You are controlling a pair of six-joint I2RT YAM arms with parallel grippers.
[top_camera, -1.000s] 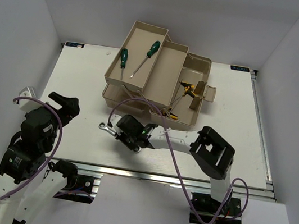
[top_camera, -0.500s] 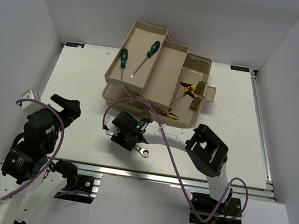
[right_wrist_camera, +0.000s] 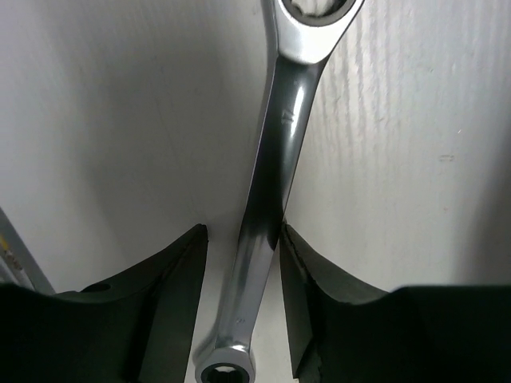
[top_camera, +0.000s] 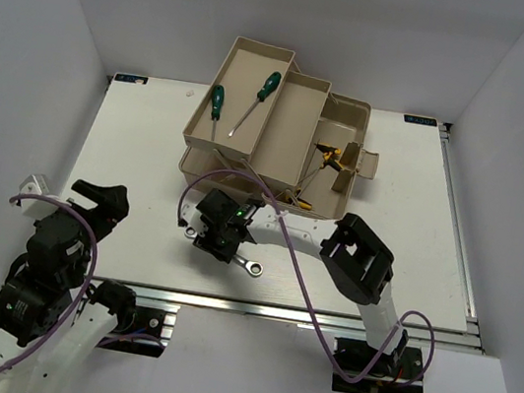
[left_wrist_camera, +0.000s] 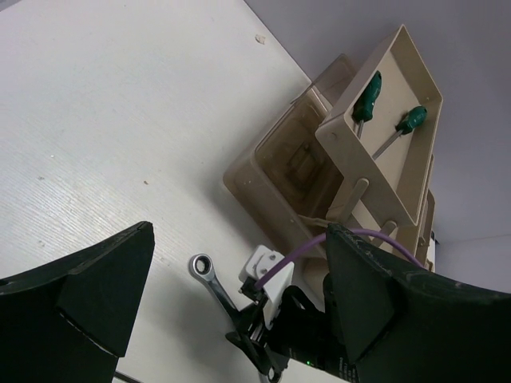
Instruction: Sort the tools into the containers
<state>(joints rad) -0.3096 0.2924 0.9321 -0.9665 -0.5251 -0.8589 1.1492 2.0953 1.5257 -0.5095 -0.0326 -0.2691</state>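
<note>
Silver wrench (right_wrist_camera: 267,183) flat on the surface (top_camera: 151,139) just in front of the toolbox (top_camera: 351,104), not yet binned | right claw (right_wrist_camera: 242,235) straddles its shank, half-wide, gap on one side: we read this as lining up a pinch, not a hold | left claw (left_wrist_camera: 239,231) wide, empty, parked well front-left of the toolbox, clear of the work

A white, faintly grained rectangular tabletop (top_camera: 142,138) is filling the middle of the space, with plain pale grey walls (top_camera: 27,40) closing it in on three sides. A ribbed silver aluminium rail (top_camera: 225,303) is running along its near edge. Soft, even light is falling across everything.
</note>
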